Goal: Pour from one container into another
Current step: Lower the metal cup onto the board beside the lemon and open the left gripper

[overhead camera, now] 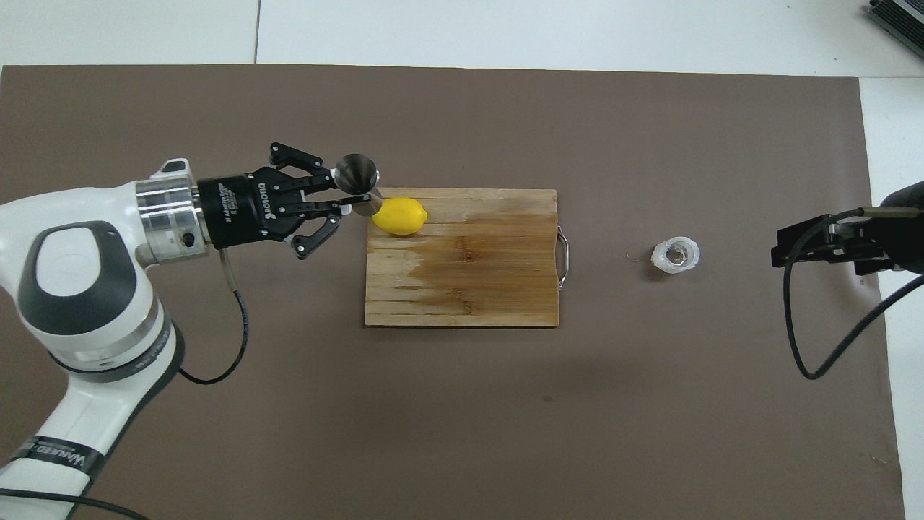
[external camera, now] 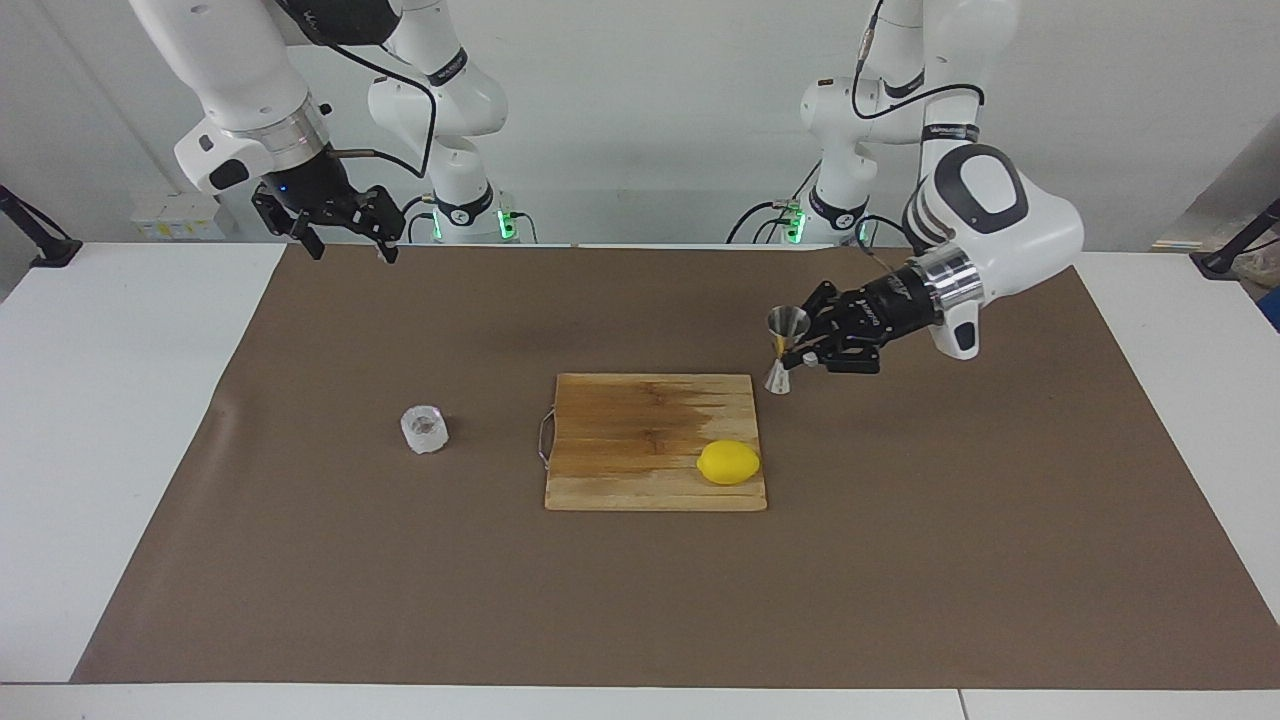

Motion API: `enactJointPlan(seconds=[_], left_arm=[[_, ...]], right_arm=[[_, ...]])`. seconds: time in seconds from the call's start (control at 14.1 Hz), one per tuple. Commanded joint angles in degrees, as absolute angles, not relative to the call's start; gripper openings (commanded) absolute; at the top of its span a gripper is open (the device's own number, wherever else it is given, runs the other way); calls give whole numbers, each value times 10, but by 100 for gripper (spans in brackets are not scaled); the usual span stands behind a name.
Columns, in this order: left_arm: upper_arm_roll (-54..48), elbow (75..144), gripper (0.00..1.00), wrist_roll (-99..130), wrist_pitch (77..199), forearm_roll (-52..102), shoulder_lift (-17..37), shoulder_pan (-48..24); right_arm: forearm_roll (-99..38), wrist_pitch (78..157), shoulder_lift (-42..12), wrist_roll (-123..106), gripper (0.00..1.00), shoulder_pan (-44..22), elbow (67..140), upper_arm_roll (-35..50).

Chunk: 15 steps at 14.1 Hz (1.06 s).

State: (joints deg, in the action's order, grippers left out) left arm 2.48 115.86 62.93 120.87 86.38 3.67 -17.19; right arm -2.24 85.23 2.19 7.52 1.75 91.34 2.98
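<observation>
On table: one tumbler point(external camera: 424, 429).

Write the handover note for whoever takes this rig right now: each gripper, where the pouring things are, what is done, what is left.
Left gripper: shut on the jigger, upright, in the air by the cutting board's corner nearest the lemon.
Right gripper: open, waiting above the mat's edge at the right arm's end.
Glass tumbler: on the mat beside the board's handle end, untouched.
Done: jigger picked up.
Left: set the jigger down, let go of it, then pour.
</observation>
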Motion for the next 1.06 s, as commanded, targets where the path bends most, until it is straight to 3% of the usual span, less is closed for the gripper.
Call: enactJointPlan(seconds=[0.0, 0.28, 0.99], left_arm=[[35, 1166, 0, 528, 1243, 947, 59, -241], [33, 1151, 0, 441, 1246, 1043, 133, -286], [24, 1152, 0, 366, 1286, 1127, 186, -285]], right_arm=[[-37, 852, 23, 86, 100, 26, 914, 36], [-37, 852, 23, 86, 100, 26, 914, 36], [-37, 852, 23, 86, 100, 26, 914, 36]])
